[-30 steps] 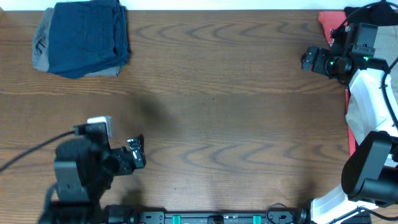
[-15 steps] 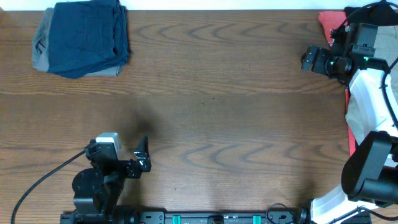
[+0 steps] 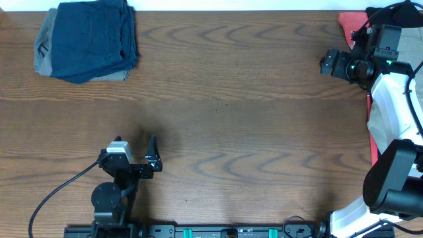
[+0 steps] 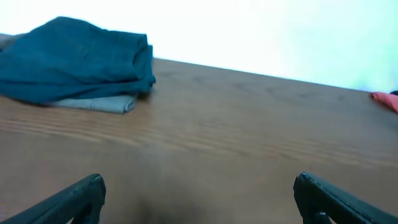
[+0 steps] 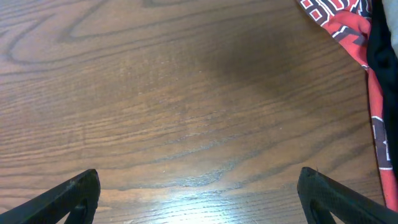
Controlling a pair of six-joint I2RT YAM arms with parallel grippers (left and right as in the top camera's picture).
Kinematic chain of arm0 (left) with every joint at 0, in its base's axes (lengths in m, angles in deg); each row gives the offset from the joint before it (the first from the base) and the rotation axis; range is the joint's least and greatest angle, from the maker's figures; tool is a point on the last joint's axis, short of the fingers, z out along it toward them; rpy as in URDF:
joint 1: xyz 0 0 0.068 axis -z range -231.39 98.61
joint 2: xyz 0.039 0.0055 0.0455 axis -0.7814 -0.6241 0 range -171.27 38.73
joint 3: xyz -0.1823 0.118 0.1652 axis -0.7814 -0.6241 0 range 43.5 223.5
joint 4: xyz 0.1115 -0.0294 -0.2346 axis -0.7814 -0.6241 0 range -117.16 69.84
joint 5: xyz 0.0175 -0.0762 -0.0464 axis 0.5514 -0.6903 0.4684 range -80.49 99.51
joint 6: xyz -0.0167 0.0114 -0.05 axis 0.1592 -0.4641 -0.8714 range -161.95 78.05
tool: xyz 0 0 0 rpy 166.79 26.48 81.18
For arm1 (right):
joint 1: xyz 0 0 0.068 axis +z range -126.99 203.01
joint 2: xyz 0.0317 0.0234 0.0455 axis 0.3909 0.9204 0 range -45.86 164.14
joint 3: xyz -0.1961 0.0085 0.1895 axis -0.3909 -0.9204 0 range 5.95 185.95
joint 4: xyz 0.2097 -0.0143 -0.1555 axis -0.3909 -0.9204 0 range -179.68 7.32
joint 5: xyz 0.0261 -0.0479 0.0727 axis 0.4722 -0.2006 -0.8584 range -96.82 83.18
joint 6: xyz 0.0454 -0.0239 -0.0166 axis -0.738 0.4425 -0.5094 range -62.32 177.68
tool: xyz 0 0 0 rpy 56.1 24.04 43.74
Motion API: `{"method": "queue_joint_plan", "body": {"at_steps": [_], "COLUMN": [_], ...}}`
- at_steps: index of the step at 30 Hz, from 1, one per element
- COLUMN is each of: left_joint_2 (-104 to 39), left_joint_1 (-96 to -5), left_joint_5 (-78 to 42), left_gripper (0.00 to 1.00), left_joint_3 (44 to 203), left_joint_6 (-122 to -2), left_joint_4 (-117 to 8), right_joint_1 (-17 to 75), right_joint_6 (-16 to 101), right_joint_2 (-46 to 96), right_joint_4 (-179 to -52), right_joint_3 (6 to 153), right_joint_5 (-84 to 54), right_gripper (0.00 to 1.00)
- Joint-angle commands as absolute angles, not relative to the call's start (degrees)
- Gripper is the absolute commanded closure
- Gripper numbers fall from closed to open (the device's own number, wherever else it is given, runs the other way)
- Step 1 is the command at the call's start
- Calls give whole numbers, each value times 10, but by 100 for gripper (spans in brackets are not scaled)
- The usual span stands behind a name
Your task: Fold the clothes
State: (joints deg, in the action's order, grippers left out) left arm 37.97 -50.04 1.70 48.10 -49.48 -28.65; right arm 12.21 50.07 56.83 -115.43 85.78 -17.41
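Navy shorts point(image 3: 92, 39) folded atop grey garment point(image 3: 45, 49).

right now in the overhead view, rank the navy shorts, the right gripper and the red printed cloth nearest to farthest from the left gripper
1. navy shorts, folded, far left corner, nearest the left gripper
2. right gripper, far right side
3. red printed cloth, far right corner, just beyond it

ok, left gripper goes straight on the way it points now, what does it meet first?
Way looks free: ahead of the left gripper lies bare wooden table up to its far edge. The folded navy shorts sit left of that line, the red cloth far right. Depth is unclear.
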Motion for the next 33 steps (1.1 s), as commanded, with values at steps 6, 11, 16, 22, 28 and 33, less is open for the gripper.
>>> {"method": "queue_joint_plan", "body": {"at_steps": [6,11,16,22,28,33], "left_joint_2": [386,387,386,386,385,385], "left_joint_1": [-501,-501,-501,-501,-501,-501], "left_joint_5": [46,47,46,46,46,46], "left_gripper": [2,2,2,2,2,2], "left_joint_3": [437,437,437,437,437,437], "left_joint_6": [-491,-490,-491,-491,-491,-491], "left_joint_4": [-204,-200,-239,-238,-238,-238], "right_joint_1": [118,118,118,118,118,118], "right_joint_6": [496,496,496,496,496,496], "right_joint_2": [555,555,555,555,555,555], "right_joint_4": [-1155,-1155,-1155,-1155,-1155,-1155], "right_joint_3": [866,866,866,866,866,866], "right_joint_5": [-173,-173,-173,-173,-173,-173], "right_gripper": [1,1,1,1,1,1]}}
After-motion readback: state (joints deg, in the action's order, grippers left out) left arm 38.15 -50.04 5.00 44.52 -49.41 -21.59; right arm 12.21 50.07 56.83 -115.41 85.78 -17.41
